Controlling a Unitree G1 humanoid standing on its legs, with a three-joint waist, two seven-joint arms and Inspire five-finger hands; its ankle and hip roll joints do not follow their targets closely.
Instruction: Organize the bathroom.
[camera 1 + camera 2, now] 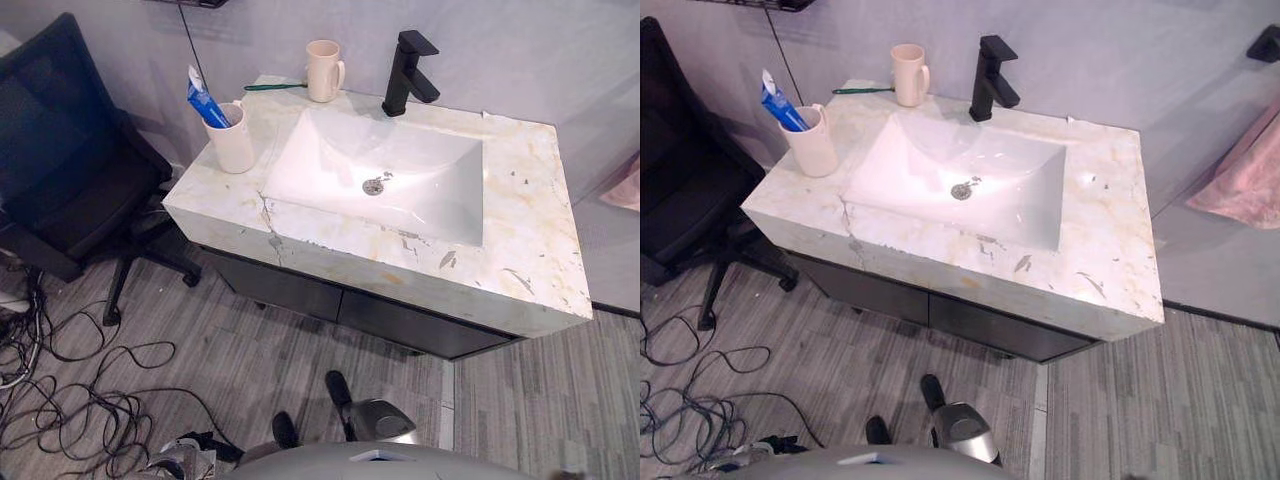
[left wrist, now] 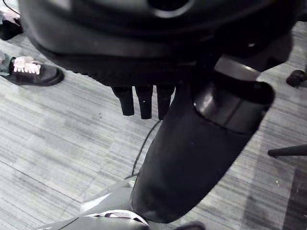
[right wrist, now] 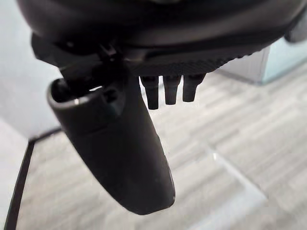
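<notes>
Marble-patterned vanity surface with white rectangular sink and black faucet at far edge. Cream cup holding blue toothpaste tube at left; cream mug and green toothbrush at back edge. Left hand and right hand hang over grey floor, fingers straight, empty.

Cream cup (blue toothpaste tube inside) on counter's left; second mug by green toothbrush.
</notes>
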